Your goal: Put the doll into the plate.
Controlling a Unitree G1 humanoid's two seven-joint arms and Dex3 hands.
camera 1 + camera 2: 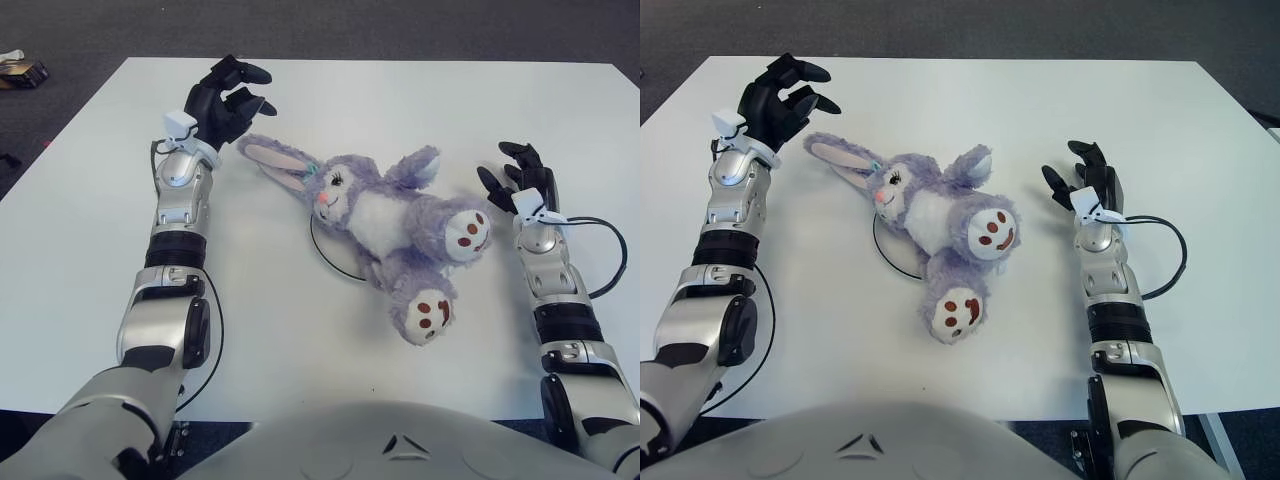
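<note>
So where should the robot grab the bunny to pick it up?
Probably around the bunny's soft belly, coming down from above. It lies on its back with the tummy facing up, and the left hand and right hand are on either side, only the right one open. The thin ears would flop.
</note>
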